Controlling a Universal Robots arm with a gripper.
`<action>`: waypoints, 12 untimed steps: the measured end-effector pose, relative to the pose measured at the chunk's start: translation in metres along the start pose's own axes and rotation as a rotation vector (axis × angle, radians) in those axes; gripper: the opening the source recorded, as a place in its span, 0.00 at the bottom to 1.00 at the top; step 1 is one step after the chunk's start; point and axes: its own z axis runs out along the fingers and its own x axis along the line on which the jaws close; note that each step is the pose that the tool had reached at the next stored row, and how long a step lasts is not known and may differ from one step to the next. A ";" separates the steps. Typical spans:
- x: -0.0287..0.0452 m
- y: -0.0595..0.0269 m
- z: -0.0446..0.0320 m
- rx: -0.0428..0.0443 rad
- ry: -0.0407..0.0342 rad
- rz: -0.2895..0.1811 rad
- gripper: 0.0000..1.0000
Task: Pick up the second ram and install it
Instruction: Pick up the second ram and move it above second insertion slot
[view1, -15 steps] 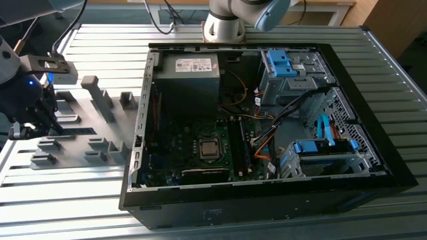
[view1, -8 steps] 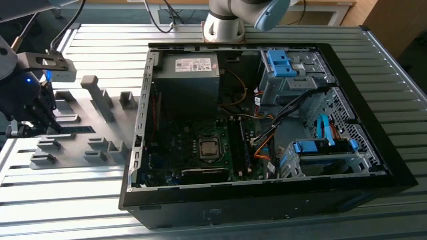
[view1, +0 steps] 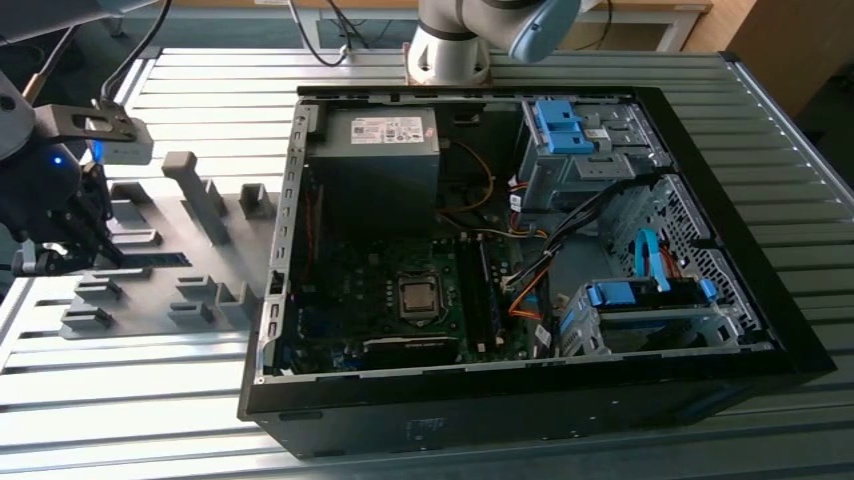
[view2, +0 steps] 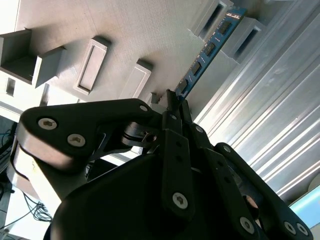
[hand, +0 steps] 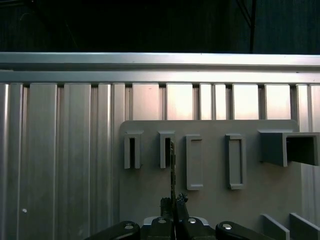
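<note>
The second ram (view2: 207, 50) is a thin blue-green stick with black chips, standing on edge over the grey holder plate (view2: 150, 35). In the first wrist view the ram (hand: 172, 167) shows edge-on, its far end beside a slotted holder block (hand: 166, 150). My gripper (view2: 173, 100) is shut on the stick's near end, one dark finger on each side (hand: 174, 201). The exterior view has the gripper (view1: 107, 258) at its far left, low over the holder plate (view1: 160, 290), with the ram (view1: 167, 258) as a dark strip beside it.
An open black computer case (view1: 534, 400) lies to the exterior view's right of the plate, its motherboard (view1: 400, 300) facing up, with a grey power supply (view1: 380, 150) and blue drive bays (view1: 627, 300). Several grey blocks (view1: 200, 195) rise from the plate. Ribbed aluminium table (view1: 120, 400) lies all around.
</note>
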 end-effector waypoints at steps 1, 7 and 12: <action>0.0000 0.0001 -0.0005 -0.0003 0.0002 0.000 0.14; -0.0002 0.0002 -0.0046 0.0000 -0.0001 0.000 0.14; -0.0003 0.0002 -0.0081 0.0000 -0.0001 0.000 0.14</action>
